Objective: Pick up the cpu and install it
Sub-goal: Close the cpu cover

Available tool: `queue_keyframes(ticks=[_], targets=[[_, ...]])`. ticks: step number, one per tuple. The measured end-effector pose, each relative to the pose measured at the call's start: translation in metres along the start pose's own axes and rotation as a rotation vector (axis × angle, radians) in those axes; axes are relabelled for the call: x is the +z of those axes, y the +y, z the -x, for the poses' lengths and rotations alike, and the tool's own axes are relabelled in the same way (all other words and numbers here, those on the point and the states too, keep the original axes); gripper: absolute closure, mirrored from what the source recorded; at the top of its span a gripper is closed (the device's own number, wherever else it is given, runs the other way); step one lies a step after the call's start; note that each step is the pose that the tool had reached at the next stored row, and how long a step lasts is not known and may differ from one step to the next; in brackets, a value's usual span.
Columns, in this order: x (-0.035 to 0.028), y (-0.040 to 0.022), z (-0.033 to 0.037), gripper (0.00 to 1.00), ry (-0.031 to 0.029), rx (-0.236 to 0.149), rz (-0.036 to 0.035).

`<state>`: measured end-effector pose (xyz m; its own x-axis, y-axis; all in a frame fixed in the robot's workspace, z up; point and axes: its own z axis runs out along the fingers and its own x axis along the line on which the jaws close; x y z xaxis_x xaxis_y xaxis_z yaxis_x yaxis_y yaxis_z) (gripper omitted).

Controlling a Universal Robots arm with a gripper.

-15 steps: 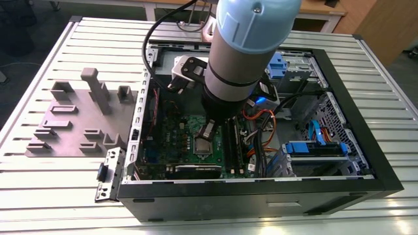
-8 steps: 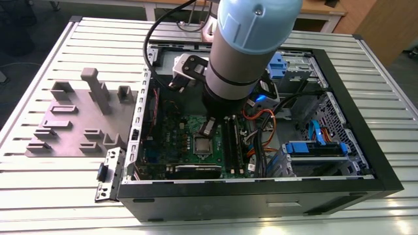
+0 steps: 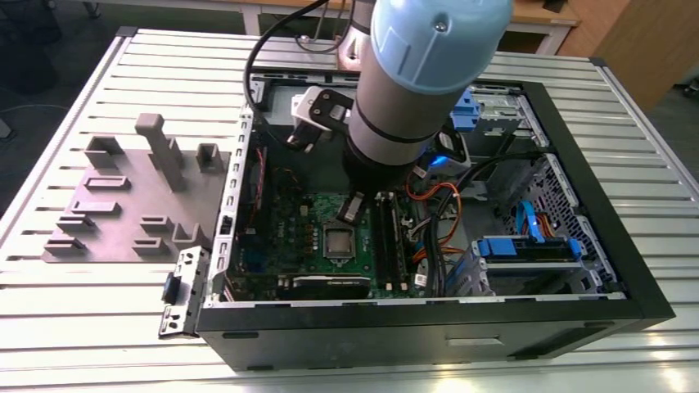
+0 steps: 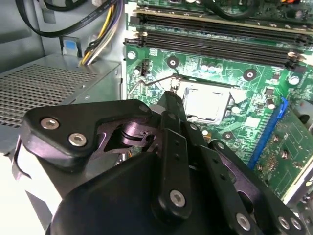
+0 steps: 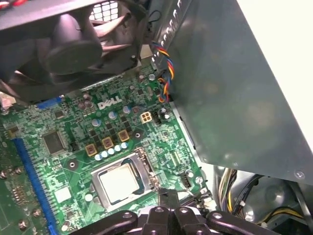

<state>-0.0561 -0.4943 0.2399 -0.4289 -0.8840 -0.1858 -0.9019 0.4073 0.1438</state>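
The cpu [image 5: 119,182] is seen seated in the socket frame [image 5: 145,172] near the middle of the green motherboard [image 5: 73,166] in both wrist views, while the gripper [image 4: 172,98], fingers closed on nothing, is held just beside the socket's edge.

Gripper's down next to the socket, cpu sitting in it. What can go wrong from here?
1. The gripper sits close beside the cpu in its socket frame. A sideways slip might snag the wire lever or scrape the motherboard.
2. The arm reaches into the case near the orange cables and might catch them.
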Motion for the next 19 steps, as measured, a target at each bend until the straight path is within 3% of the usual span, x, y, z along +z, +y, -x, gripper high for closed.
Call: queue_keyframes(ticks=[12, 19], targets=[[0.0042, 0.0045, 0.0184, 0.89, -0.0075, -0.002, 0.0037], [0.0031, 0.0012, 0.0231, 0.89, -0.0091, -0.006, 0.0055]])
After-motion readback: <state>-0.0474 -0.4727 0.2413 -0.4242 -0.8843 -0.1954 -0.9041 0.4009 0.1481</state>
